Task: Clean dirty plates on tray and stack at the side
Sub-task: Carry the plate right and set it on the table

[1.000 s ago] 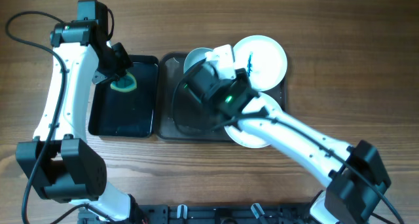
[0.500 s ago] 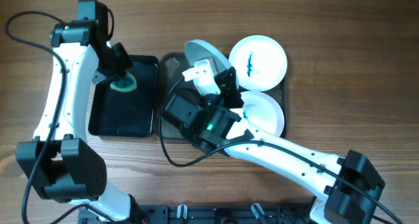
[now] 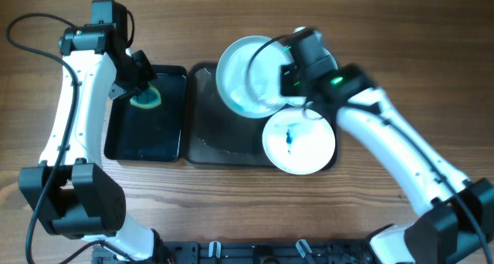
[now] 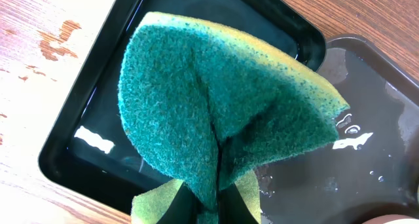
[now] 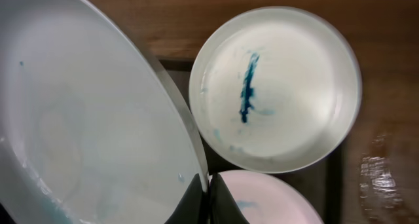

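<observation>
Two grippers: both clamped, each on a load.
Right gripper (image 5: pixel 204 196): fingers closed across the rim of the held plate (image 3: pixel 248 75).
Held plate position: tilted in the air over the far edge of the tray (image 3: pixel 202 133).
Held plate surface: faint blue tint and droplets. We judge it wet and slick, also rigid, light and breakable.
Hold point: rim only, with a shallow bite. We expect a one-edge pinch to lever hard, so slow moves.
Streaked plate (image 3: pixel 299 143): flat on the tray's near right corner, outer rim reachable.
Third plate (image 5: pixel 268 201): only a sliver shows, just beside the streaked plate.
Left gripper (image 4: pixel 208 201): clamped on the folded sponge (image 4: pixel 216 112) over the black tray (image 4: pixel 91 99).
Sponge: soft and compliant.
</observation>
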{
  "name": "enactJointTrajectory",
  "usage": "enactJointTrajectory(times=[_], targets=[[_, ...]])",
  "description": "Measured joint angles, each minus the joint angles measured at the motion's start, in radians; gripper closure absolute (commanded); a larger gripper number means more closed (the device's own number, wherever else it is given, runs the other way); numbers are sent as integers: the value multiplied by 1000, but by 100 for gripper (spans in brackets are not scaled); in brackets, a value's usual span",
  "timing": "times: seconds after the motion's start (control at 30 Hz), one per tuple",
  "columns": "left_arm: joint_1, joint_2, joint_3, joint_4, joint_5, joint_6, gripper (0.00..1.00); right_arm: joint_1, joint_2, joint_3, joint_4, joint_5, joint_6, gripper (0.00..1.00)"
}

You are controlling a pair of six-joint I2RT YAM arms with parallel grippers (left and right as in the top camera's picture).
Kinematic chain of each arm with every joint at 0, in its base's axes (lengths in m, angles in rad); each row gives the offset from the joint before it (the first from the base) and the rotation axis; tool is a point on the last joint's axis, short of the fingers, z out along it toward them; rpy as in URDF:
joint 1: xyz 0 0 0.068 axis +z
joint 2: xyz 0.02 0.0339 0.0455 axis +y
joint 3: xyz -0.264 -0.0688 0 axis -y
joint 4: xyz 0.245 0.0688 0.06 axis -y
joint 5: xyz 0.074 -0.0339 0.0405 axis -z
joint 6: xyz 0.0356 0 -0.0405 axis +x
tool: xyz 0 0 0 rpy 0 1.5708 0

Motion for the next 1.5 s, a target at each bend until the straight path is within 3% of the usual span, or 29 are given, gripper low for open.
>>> enactJointTrajectory(times=[0.17,0.3,0.53,0.9,0.97,1.03,1.13,1.23,1.37,1.5], targets=[[0,0,0,-8,1,0,96,-286,0,0,-35,-349,-4,96],[-1,0,0,-19,2,0,96,-499,0,0,-150,-413,-19,96],[-1,0,0,-24,2,0,96,-723,-5,-47,-201,-208,-54,96],[-1,0,0,-24,2,0,96,-727,-3,-245,-92,24,-23,96],[-1,0,0,-24,2,0,96,-727,3,-268,-71,32,-23,86],[-1,0,0,-24,2,0,96,-727,15,-277,-64,37,-19,64],[-1,0,0,-24,2,0,96,-727,19,-277,-62,37,-13,53],[-1,0,0,-24,2,0,96,-727,19,-276,-74,25,-17,21],[-1,0,0,-24,2,8,96,-720,-4,-223,-105,-93,-115,15],[-1,0,0,-24,2,11,96,-650,-146,-178,-103,-223,-214,15]])
